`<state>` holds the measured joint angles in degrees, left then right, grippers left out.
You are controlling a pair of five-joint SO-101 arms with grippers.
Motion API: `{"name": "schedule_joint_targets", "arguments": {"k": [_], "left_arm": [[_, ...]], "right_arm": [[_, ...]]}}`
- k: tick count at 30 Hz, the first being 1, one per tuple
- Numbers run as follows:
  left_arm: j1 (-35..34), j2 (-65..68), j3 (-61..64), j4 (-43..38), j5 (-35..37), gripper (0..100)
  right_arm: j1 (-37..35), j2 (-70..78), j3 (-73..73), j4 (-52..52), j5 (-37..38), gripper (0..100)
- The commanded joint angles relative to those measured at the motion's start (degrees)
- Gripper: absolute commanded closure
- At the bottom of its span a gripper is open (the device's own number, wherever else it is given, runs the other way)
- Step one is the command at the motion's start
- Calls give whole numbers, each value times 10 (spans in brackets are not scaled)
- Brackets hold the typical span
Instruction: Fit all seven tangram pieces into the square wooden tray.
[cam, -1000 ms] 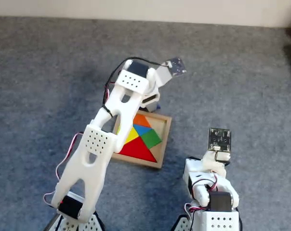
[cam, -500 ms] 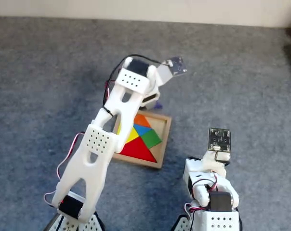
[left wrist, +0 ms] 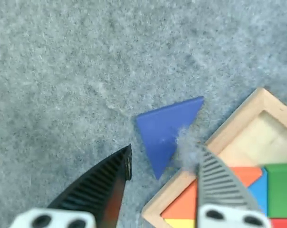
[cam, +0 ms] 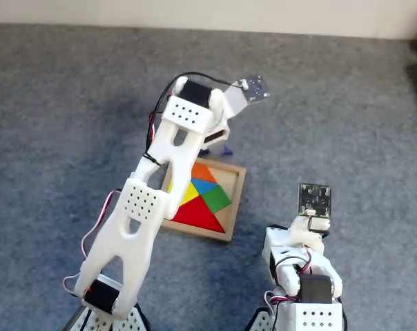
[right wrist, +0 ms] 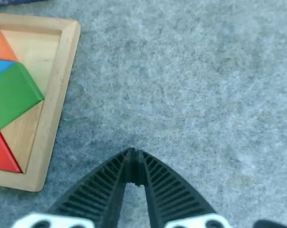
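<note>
A blue triangle [left wrist: 167,129] lies flat on the grey carpet, just outside a corner of the square wooden tray [left wrist: 238,118]. My left gripper [left wrist: 165,151] hovers open over it, with one finger on each side of the triangle's narrow end and neither touching it. From above, the blue triangle [cam: 224,149] peeks out beside the left arm's wrist at the tray's [cam: 237,200] far edge. Inside the tray sit orange [cam: 203,171], light blue [cam: 204,186], green [cam: 217,198], yellow [cam: 186,196] and red [cam: 198,215] pieces. My right gripper [right wrist: 134,164] is shut over bare carpet beside the tray [right wrist: 62,85].
The left arm [cam: 153,200] stretches across the tray's left half and hides part of it. The right arm [cam: 304,276] rests folded at the near right. Bare wood [right wrist: 32,54] shows in the tray near the green piece [right wrist: 13,95]. Carpet lies open on all sides.
The left arm's wrist has shifted slightly farther from the base, and more of the blue triangle shows beyond the tray's far edge. The right arm has stayed still.
</note>
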<state>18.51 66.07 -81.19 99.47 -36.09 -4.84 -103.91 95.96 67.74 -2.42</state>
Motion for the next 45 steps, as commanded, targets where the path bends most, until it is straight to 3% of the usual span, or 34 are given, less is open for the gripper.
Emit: {"name": "schedule_joint_targets", "arguments": {"k": [1, 22, 38, 45], "left_arm": [[5, -9, -21, -18, 34, 736], [1, 95, -12, -126, 35, 737], [7, 105, -15, -70, 4, 856], [7, 107, -138, 0, 7, 857]], "right_arm": [[7, -3, 77, -15, 8, 987], [7, -3, 77, -15, 8, 987], [7, -3, 77, -15, 8, 987], [7, -3, 77, -15, 8, 987]]}}
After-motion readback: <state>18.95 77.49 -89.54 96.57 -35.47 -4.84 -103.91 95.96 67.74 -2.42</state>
